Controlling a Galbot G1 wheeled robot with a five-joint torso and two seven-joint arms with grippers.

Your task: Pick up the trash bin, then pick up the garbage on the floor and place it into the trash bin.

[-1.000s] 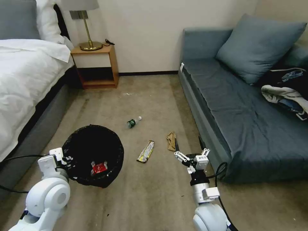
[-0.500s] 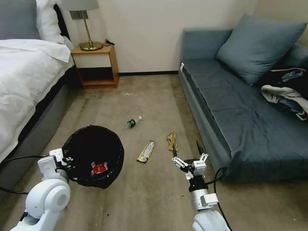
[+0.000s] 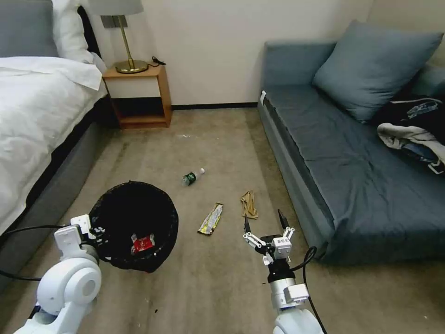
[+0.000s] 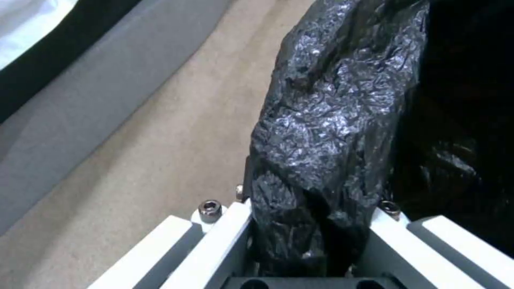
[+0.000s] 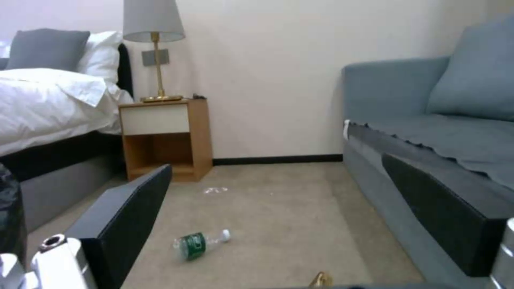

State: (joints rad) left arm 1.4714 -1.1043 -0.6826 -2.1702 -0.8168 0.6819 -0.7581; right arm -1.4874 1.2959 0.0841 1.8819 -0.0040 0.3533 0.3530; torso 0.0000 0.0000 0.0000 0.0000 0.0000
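Drawn back toward the robot, right pincer (image 3: 263, 221) spread
Paper (image 3: 249, 204) just ahead, lengthwise away; left pincer (image 4: 308, 224) pinching bin (image 3: 134, 222) rim

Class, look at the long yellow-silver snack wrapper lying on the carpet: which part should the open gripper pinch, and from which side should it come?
Probably from above, across the middle of the snack wrapper: it lies flat and long, so the right gripper, open to the right of it, would best close over its narrow width.

no readable text, bottle (image 3: 192, 176) green label illegible, red wrapper (image 3: 143, 243) print too small to read
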